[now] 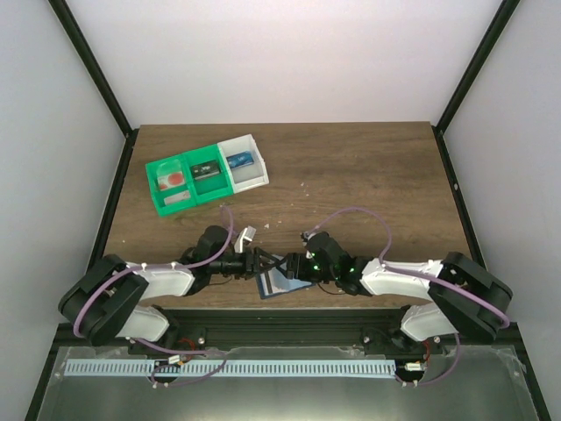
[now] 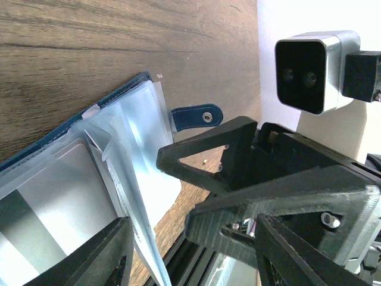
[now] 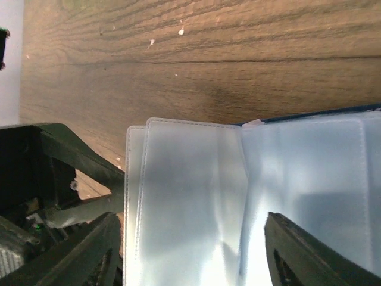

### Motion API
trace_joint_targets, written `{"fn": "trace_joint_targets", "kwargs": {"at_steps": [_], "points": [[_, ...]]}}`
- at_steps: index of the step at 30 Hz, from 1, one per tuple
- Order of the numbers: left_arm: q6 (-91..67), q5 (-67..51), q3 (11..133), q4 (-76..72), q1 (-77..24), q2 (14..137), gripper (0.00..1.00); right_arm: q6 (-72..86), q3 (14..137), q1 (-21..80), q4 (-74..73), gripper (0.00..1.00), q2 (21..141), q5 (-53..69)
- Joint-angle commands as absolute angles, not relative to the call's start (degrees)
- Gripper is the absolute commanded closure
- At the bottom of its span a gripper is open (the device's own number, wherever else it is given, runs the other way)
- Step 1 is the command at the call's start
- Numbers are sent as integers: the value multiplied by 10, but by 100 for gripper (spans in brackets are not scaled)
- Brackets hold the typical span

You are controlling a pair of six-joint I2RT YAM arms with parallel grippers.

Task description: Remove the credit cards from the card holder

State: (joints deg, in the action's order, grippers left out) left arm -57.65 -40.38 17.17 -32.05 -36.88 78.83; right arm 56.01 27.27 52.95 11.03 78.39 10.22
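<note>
The card holder (image 1: 279, 283) lies open on the table's near edge, between the two grippers. In the left wrist view, the card holder (image 2: 128, 89) shows a dark blue edge, a snap tab (image 2: 196, 116) and fanned clear sleeves. A pale grey credit card (image 2: 59, 190) sits inside one sleeve. My left gripper (image 2: 190, 223) is open, and a sleeve edge stands close to its left finger (image 2: 101, 256). My right gripper (image 3: 190, 217) is open and straddles the clear sleeves (image 3: 190, 196), its fingers apart from them. In the top view, the left gripper (image 1: 254, 261) and right gripper (image 1: 291, 267) almost touch.
A green-and-white three-compartment tray (image 1: 151, 180) holding small items stands at the back left of the wooden table. The table's near edge and a metal rail run just in front of the card holder. The right gripper's black fingers (image 2: 208, 155) fill the left wrist view's middle.
</note>
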Motion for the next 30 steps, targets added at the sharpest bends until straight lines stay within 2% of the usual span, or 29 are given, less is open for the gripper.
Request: {"fn": "trace_joint_targets", "kwargs": {"at_steps": [1, 3, 5, 15, 24, 30], "points": [[-582, -409, 187, -357, -379, 798, 42, 536, 272, 523, 55, 37, 752, 54], [-586, -406, 193, -362, -385, 804, 42, 531, 270, 522, 28, 45, 733, 33], [-591, -402, 203, -370, -396, 814, 42, 528, 263, 521, 6, 48, 704, 12], [-585, -398, 248, -377, -426, 865, 42, 507, 244, 519, -39, 47, 560, -15], [-560, -370, 237, -323, -427, 846, 42, 485, 239, 519, -11, 52, 576, 5], [-566, -357, 219, -330, -426, 854, 42, 468, 258, 519, 7, 67, 625, 32]]}}
